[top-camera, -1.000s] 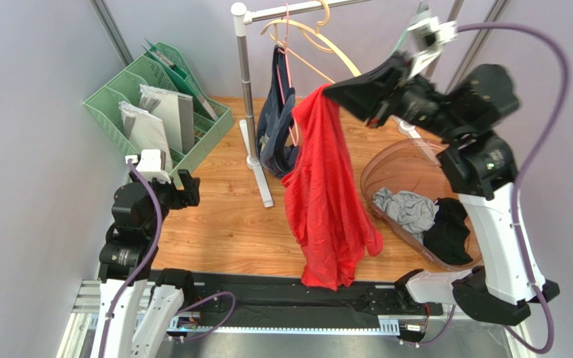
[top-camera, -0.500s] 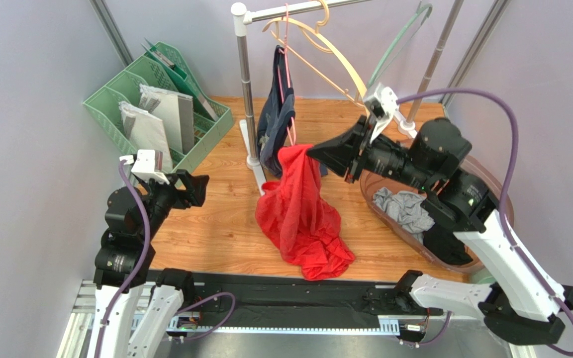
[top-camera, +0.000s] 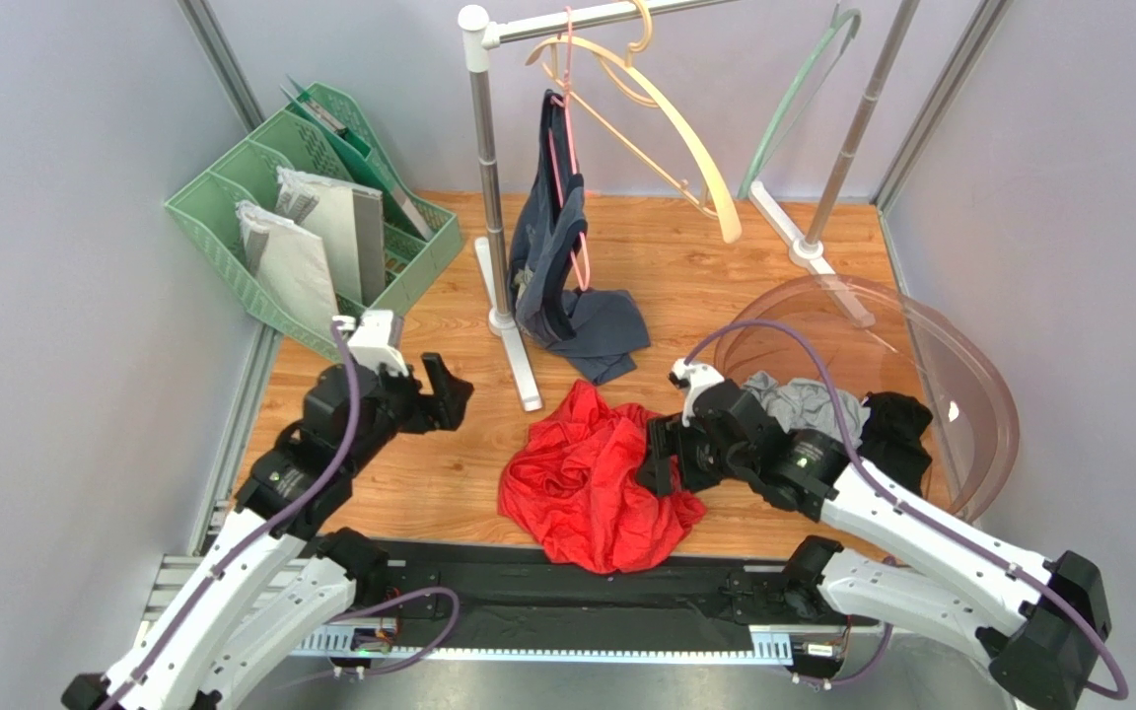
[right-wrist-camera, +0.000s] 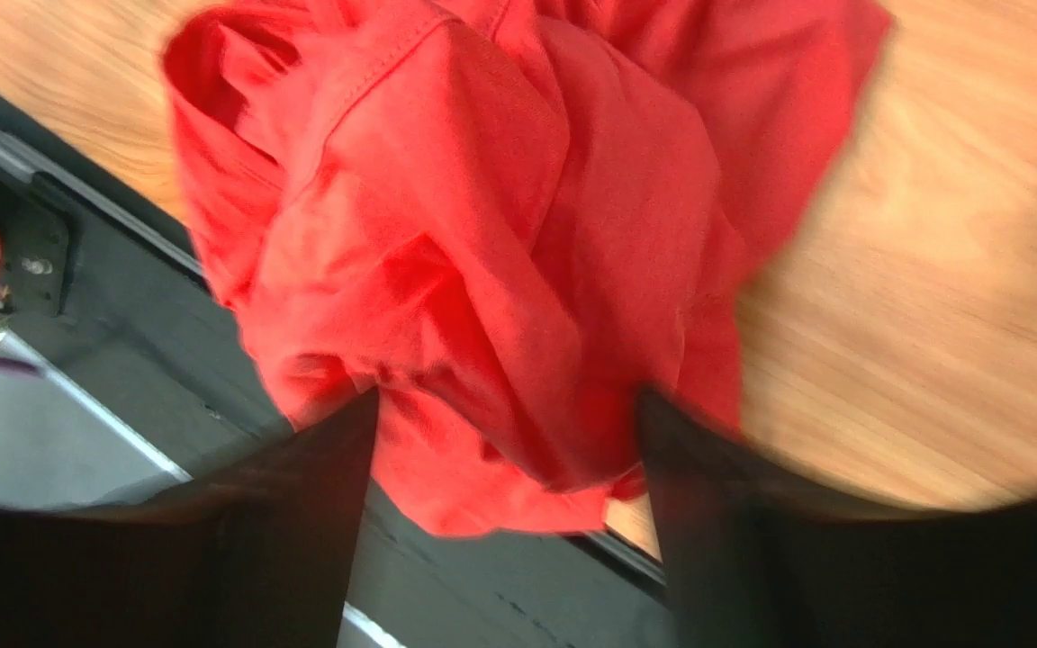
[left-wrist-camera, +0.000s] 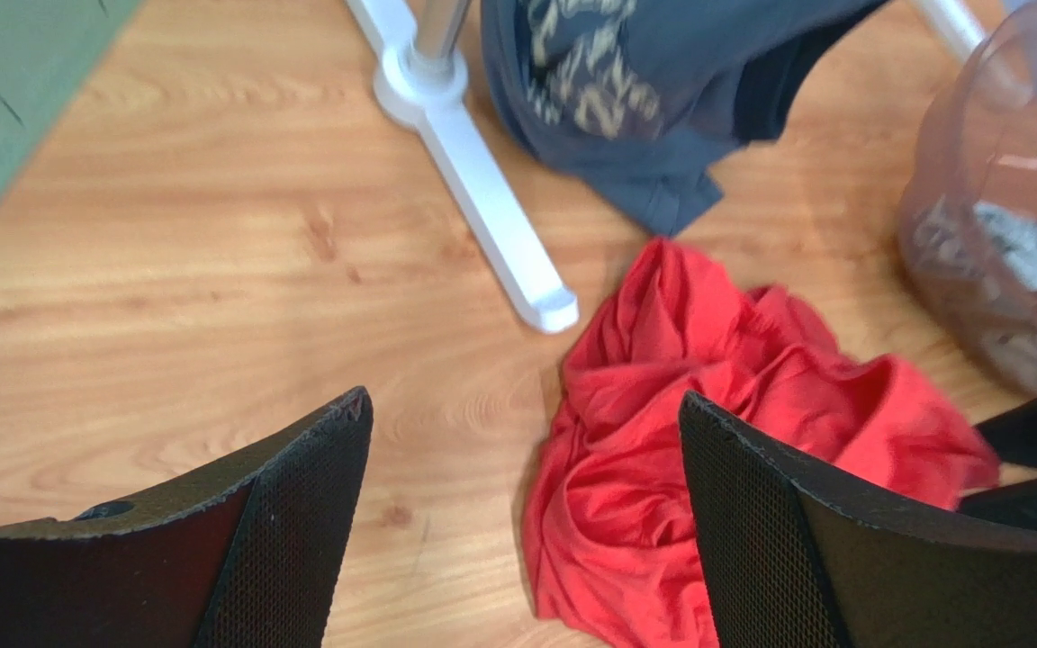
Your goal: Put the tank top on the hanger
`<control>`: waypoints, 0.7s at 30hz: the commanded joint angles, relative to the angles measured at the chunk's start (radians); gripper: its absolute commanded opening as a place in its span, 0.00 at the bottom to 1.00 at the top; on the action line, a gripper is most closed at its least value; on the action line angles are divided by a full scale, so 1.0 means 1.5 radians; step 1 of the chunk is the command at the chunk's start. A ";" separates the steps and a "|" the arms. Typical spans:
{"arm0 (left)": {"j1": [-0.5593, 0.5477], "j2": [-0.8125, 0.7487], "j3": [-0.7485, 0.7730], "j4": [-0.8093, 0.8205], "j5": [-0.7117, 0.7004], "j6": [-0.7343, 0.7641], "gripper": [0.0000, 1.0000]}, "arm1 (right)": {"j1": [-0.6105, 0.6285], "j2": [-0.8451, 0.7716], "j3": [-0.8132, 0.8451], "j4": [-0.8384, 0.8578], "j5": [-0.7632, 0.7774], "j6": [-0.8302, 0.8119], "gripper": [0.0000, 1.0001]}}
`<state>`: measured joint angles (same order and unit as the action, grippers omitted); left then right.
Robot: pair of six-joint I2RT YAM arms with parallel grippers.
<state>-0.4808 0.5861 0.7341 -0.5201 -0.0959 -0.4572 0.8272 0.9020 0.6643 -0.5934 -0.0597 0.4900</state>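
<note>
Right end effector [right-wrist-camera: 508, 398] is open, fingers spread wide, low over the wood-grain worktop [top-camera: 456, 488]. The tank top [top-camera: 589, 481] sits directly in front of it, with a fold bulging into the gap between the fingers. Can't tell if either finger touches the cloth; both are motion-blurred in the right wrist view. Fabric is thin and bright red, heaped in a crumpled mound with stitched hems showing. Its near edge spills off the wood onto the black base rail [top-camera: 530, 585] below this end effector.

Left end effector [left-wrist-camera: 524, 405] is also open, gripping nothing. Its pads [left-wrist-camera: 314, 513] are black with a fine mesh texture. The tank top lies ahead of it and to its right, apart from the fingers.

Hanger [top-camera: 678, 126] is cream plastic with broad curved shoulders, hooked on the white rack bar [top-camera: 589, 18], well beyond both end effectors. Its left shoulder overlaps the thin pink hanger [top-camera: 571, 133], but the two are easy to tell apart.

Navy top [left-wrist-camera: 632, 95] hangs beyond the left end effector, its upper part cut off in the left wrist view. Clear plastic basket [top-camera: 959, 385] sits to the right of the right end effector. The grey cloth [top-camera: 804, 407] inside is partly hidden by the arm.
</note>
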 commanded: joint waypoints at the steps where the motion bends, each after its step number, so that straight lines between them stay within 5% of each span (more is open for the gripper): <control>1: -0.082 0.021 -0.053 0.057 -0.068 -0.080 0.88 | 0.039 -0.073 0.007 -0.037 0.090 0.073 0.88; 3: -0.117 0.046 -0.079 0.086 -0.058 -0.093 0.88 | 0.044 -0.094 0.019 -0.048 0.115 0.073 1.00; 12: -0.154 0.155 -0.155 0.295 0.041 -0.068 0.90 | 0.074 -0.063 0.149 -0.061 0.153 0.048 0.97; 21: -0.154 0.339 -0.116 0.365 0.122 -0.025 0.82 | 0.078 -0.041 0.079 0.015 0.130 0.085 0.97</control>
<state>-0.7082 1.0138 0.5011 -0.0532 0.0185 -0.5392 0.9382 0.8272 0.8272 -0.6495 0.1299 0.5766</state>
